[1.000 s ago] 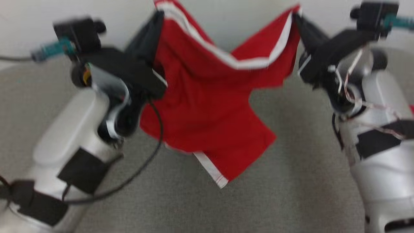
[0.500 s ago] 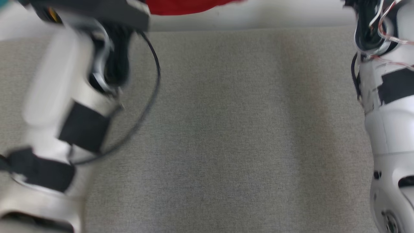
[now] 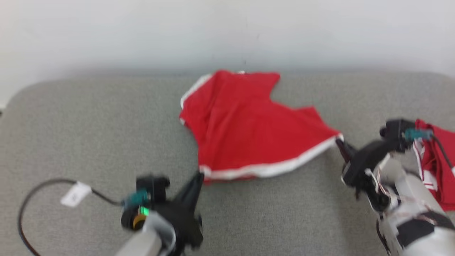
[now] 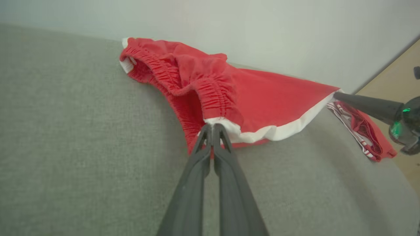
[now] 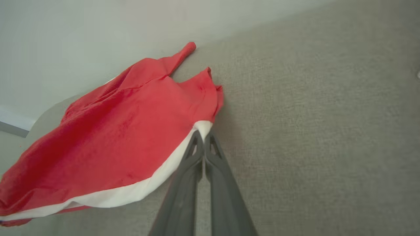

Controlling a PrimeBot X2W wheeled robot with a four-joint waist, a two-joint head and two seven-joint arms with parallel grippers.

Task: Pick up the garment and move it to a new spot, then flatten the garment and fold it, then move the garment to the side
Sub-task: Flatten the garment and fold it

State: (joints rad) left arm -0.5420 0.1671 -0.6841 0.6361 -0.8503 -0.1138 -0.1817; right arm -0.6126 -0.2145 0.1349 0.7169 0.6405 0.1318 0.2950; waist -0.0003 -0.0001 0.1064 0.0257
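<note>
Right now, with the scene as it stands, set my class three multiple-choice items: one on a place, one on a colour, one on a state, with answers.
1. Where on the grey fabric-covered table does the crumpled red garment with white stripes lie? A: left end; B: far middle; C: right end.
2. What colour is the hem of the red cloth shorts? A: white; B: blue; C: black.
3. The left pincer is: A: open; B: shut on the hem; C: shut on a cable.
Answers:
1. C: it lies at the right edge in the head view.
2. A: a white band edges the shorts.
3. B: it pinches the hem in the left wrist view.
</note>
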